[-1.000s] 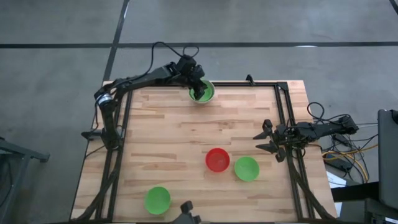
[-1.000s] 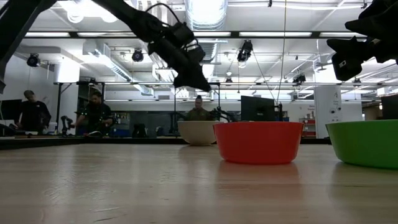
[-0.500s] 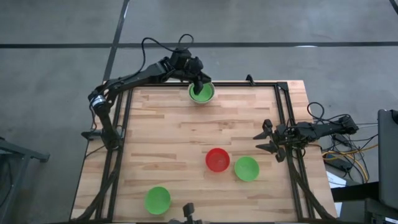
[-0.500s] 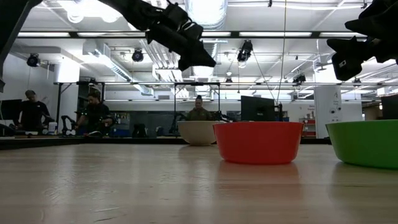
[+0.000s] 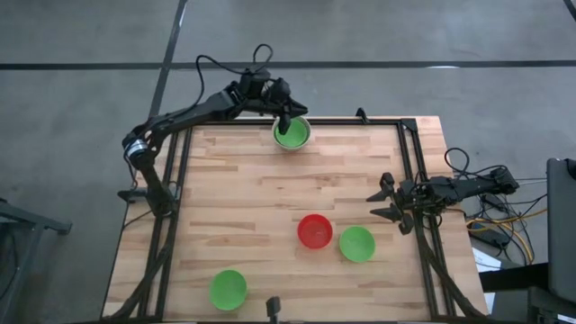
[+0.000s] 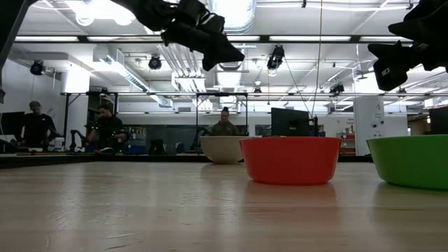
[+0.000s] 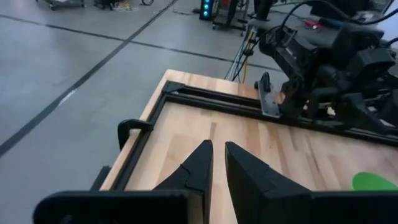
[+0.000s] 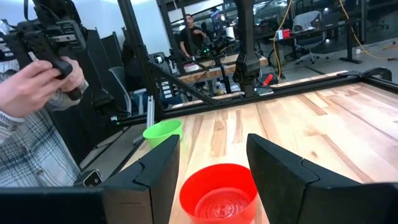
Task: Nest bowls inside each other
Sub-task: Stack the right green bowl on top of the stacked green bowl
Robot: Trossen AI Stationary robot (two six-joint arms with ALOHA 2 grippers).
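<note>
Your left gripper (image 5: 284, 116) hovers above the far-edge bowl pair, a green bowl (image 5: 292, 135) nested in the white bowl (image 6: 222, 149), its fingers (image 7: 198, 167) nearly together and holding nothing. The right gripper (image 5: 385, 201) waits partly open at the right edge.

Three bowls lie apart near you: red bowl (image 5: 314, 230), a green bowl beside it (image 5: 356, 243) and a lone green bowl (image 5: 228, 289). Grab the red one carelessly and you'd likely knock its neighbour (they sit very close). Both arms reach over the table's black frame (image 5: 407, 162).
</note>
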